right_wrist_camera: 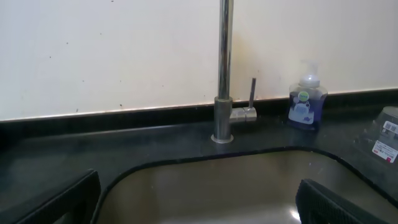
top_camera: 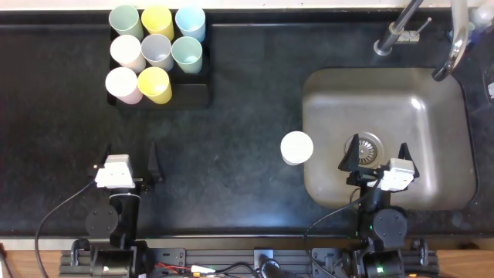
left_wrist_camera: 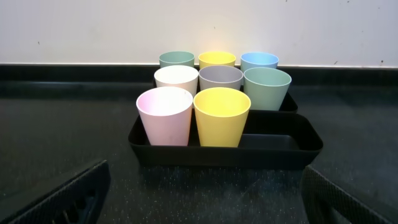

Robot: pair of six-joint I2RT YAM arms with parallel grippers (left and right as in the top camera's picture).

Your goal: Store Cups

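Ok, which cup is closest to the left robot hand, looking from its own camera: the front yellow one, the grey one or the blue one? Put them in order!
Starting from the left gripper:
1. The front yellow cup, in the front row of the tray, beside the pink cup.
2. The grey cup, in the middle of the middle row.
3. The blue cup, at a back corner.

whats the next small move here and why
Probably swing the open right gripper left toward the lone white cup on the counter beside the sink. It is the nearest gripper, and the tray holds eight cups with one corner slot free.
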